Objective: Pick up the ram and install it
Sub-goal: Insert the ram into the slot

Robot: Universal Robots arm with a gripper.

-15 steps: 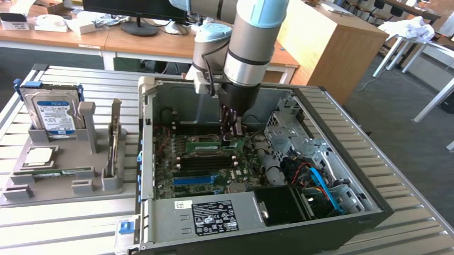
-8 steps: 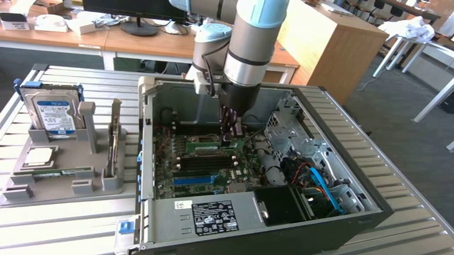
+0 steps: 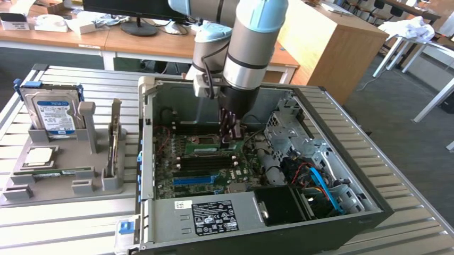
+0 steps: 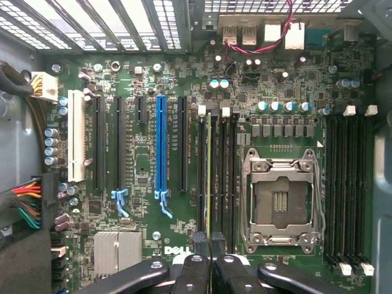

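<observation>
Holding the ram [image 4: 209,177] edge-on in the all-but-closed hand [image 4: 210,242] along the memory slots [image 4: 228,171] beside the empty processor socket [image 4: 280,199]; likely to jam or crack if pressed tilted or off-line.

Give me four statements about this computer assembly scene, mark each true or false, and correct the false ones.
1. The gripper is down inside the open computer case, above the motherboard. True.
2. The gripper's jaws stand wide open. False: they are shut, and the ram stands on edge in a slot right at the fingertips.
3. The hard drive stands upright in the grey holder outside the case. True.
4. The processor socket has a chip in it. False: the socket looks empty.
</observation>
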